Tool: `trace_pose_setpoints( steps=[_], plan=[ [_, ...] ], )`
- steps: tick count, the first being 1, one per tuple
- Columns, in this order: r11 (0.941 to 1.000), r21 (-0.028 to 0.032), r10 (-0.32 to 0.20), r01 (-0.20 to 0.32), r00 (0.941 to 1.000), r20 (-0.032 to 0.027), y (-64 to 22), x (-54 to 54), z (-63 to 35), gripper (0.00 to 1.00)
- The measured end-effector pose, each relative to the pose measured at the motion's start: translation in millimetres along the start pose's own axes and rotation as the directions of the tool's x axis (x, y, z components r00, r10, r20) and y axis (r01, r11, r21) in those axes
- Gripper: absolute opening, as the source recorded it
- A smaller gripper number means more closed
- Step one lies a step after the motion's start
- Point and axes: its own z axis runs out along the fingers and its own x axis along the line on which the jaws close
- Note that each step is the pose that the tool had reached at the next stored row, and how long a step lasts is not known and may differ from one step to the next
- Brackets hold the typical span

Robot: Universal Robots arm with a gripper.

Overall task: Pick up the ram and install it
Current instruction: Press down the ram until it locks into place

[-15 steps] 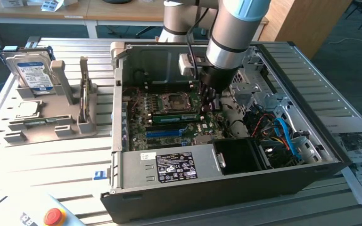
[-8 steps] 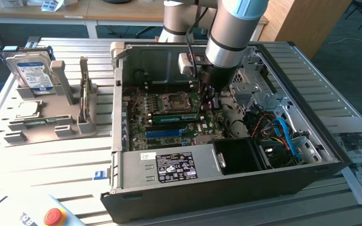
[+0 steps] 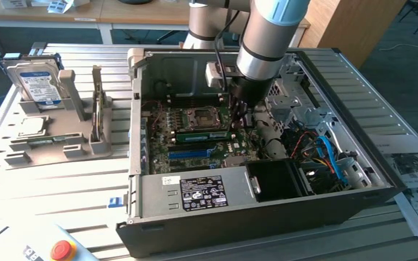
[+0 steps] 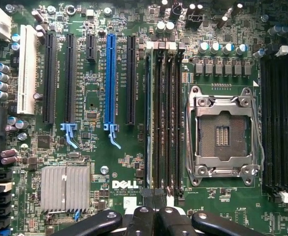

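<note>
Ram [image 3: 202, 136]: green stick standing on edge in a motherboard slot, just on the near side of the processor socket [image 3: 200, 116], inside the open computer case [image 3: 267, 217].
Gripper [image 3: 239, 111]: hangs over the motherboard, just to the exterior view's right of the ram and above it.
Jaws: closed together; in the wrist view the fingertips [image 4: 143, 222] meet with nothing seen between them.
Below the gripper: bank of long black memory slots [image 4: 166, 118] beside the processor socket.
Holder [image 3: 71, 136]: outside the case, on the exterior view's left.
Hard drive [image 3: 38, 81]: upright at the holder's far end.
</note>
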Motion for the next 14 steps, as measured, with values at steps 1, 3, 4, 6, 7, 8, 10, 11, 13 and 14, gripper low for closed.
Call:
trace_pose_setpoints(
  steps=[1, 3, 4, 6, 7, 8, 10, 11, 13, 14],
  plan=[
    [1.0, -0.0001, 0.0, 0.0, 1.0, -0.0001, 0.0, 0.0, 0.0, 0.1],
    [1.0, 0.0001, 0.0, 0.0, 1.0, 0.0003, 0.1, -0.9, 0.3, 0.1],
    [1.0, 0.0001, 0.0, 0.0, 1.0, 0.0003, 0.1, -2.1, 0.4, 0.1],
    [1.0, 0.0, 0.0, 0.0, 1.0, 0.0002, 0.0, -3.7, 0.5, 0.1],
    [1.0, 0.0, 0.0, 0.0, 1.0, 0.0002, 0.0, -3.7, 0.5, 0.1],
    [1.0, 0.0, 0.0, 0.0, 1.0, 0.0002, 0.0, -3.7, 0.5, 0.1],
    [1.0, 0.0, 0.0, 0.0, 1.0, 0.0001, 0.0, -3.7, 0.9, 0.1],
    [1.0, 0.0, 0.0, 0.0, 1.0, 0.0002, 0.0, -3.7, 1.5, 0.1],
    [1.0, 0.0, 0.0, 0.0, 1.0, 0.0001, -0.1, -3.6, 2.6, 0.1],
    [1.0, 0.0, 0.0, 0.0, 1.0, 0.0001, -0.1, -3.6, 3.1, 0.1]
  ],
)
